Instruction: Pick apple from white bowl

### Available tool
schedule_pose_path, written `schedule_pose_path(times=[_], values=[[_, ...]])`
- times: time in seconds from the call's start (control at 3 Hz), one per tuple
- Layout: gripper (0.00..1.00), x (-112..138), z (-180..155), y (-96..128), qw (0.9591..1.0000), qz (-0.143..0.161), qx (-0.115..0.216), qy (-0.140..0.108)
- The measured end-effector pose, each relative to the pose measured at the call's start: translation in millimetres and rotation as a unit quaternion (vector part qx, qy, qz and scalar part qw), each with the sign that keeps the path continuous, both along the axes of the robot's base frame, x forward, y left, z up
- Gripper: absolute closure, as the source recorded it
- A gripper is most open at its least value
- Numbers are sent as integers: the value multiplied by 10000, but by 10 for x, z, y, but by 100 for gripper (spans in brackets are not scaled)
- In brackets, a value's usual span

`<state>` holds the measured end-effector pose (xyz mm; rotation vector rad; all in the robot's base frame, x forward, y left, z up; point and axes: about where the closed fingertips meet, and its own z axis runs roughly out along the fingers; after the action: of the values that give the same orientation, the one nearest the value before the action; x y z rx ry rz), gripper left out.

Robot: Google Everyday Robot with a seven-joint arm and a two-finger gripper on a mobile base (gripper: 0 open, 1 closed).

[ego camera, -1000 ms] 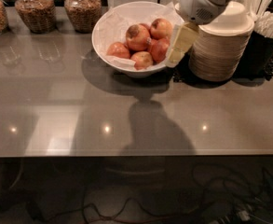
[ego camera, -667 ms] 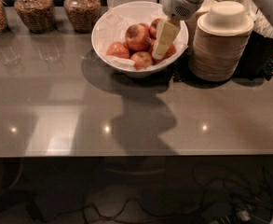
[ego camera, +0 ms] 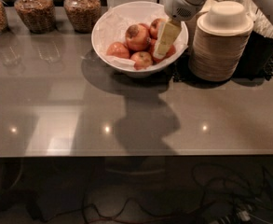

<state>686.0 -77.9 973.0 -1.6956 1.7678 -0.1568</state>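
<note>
The white bowl [ego camera: 109, 26], wide and lined with crinkled white paper, stands at the back centre of the grey counter. Several apples lie in it. The largest apple [ego camera: 137, 36], red-orange with a dark patch near its top, sits in the middle. My gripper [ego camera: 165, 41] hangs from the upper right over the bowl's right half, its pale yellow finger [ego camera: 166, 38] pointing down just right of the large apple. It hides part of the apples behind it.
A tall stack of beige disposable bowls [ego camera: 221, 43] stands right of the white bowl. Three glass jars [ego camera: 82, 7] of grains line the back left. A dark container [ego camera: 261, 48] sits at far right. The counter's front edge [ego camera: 136, 152] runs across the lower part.
My gripper has moved left from beside the beige bowl stack to over the white bowl, and now hangs among the apples beside the large one.
</note>
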Motion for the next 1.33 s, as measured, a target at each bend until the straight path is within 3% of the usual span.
schedule_pose_path(times=[0.33, 0.67, 1.0, 1.33], values=[[0, 168, 15, 64, 9991, 9, 259, -321], [0, 325, 14, 162, 9977, 66, 495, -468], [18, 416, -38, 258, 9966, 136, 697, -418], [27, 462, -117, 318, 9958, 160, 848, -302]])
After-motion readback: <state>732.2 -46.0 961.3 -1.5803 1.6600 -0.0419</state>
